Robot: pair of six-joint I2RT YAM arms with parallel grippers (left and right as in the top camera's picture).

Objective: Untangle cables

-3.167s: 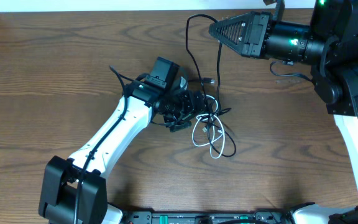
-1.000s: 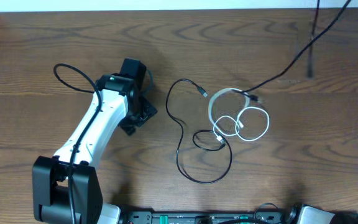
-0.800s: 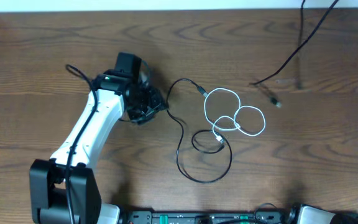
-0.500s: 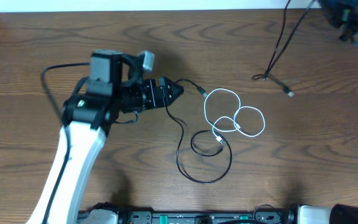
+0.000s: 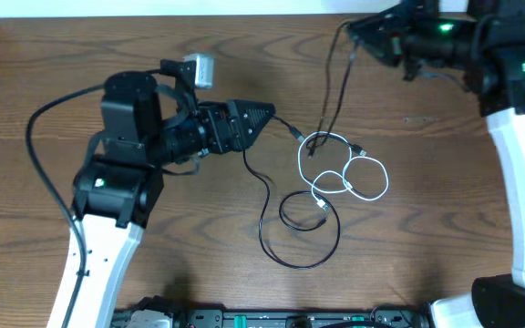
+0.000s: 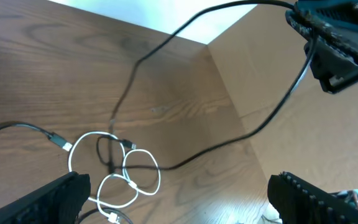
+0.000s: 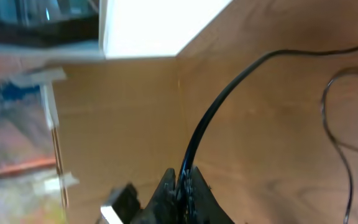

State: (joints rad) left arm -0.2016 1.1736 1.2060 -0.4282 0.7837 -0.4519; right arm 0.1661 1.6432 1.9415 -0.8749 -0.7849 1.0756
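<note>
Two thin cables lie tangled on the wooden table: a white cable (image 5: 387,180) in loops, and a black cable (image 5: 264,202) curling beneath them. A second black cable (image 5: 334,87) hangs from my right gripper (image 5: 361,29), which is shut on it up high; its lower end drops onto the white loops. The right wrist view shows that gripper (image 7: 184,180) pinching the black cable (image 7: 211,118). My left gripper (image 5: 261,117) hovers left of the tangle, open and holding nothing. Its wrist view shows the left gripper (image 6: 179,196) with fingers wide apart above the white cable (image 6: 158,180).
The left arm's own thick black cable (image 5: 36,118) arcs out at the left. A brown board wall (image 6: 303,143) stands along the table's side. The table's far edge meets a white strip (image 5: 153,7). The robot base bar (image 5: 290,319) runs along the near edge.
My left arm rose and turned to point right, its jaws opening wide. My right arm came back into view at the top right, carrying the black cable over the white loops.
</note>
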